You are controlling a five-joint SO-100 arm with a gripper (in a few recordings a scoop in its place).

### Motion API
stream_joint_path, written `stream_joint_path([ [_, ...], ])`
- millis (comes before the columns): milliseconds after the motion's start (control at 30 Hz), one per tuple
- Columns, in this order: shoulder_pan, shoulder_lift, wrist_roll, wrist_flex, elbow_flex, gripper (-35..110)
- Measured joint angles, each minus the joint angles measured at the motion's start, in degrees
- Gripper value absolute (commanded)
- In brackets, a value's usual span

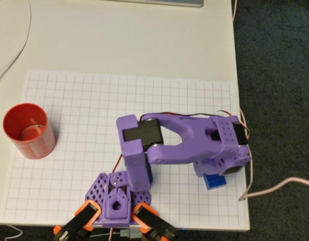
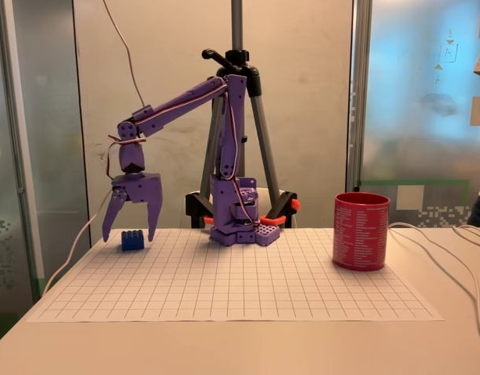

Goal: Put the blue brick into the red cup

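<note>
The blue brick [image 2: 132, 240] rests on the grid sheet at the left in the fixed view; in the overhead view the blue brick [image 1: 215, 181] peeks out from under the purple arm at the lower right. My purple gripper [image 2: 129, 234] points straight down over it, open, one finger on each side, tips close to the sheet and not closed on the brick. In the overhead view the wrist hides the fingers. The red cup [image 1: 29, 130] stands upright at the sheet's left edge, far from the gripper; in the fixed view the red cup [image 2: 361, 231] is at the right.
The white grid sheet [image 1: 94, 100] covers part of the table. The arm's base [image 1: 119, 193] is clamped at the near edge with orange clamps. A cable [image 1: 275, 188] trails off the table's right edge. A tripod [image 2: 238, 117] stands behind the base.
</note>
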Motion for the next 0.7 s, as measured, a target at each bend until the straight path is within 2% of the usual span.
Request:
stream_joint_path([
  [100, 1.93, -1.58, -0.53, -0.88, -1.05, 31],
  [167, 1.85, -2.37, -0.35, -0.97, -1.32, 25],
  [233, 1.41, -2.29, -0.88, -1.41, -1.32, 0],
  [700, 3.34, -2.29, 1.23, -4.31, -3.08, 0],
])
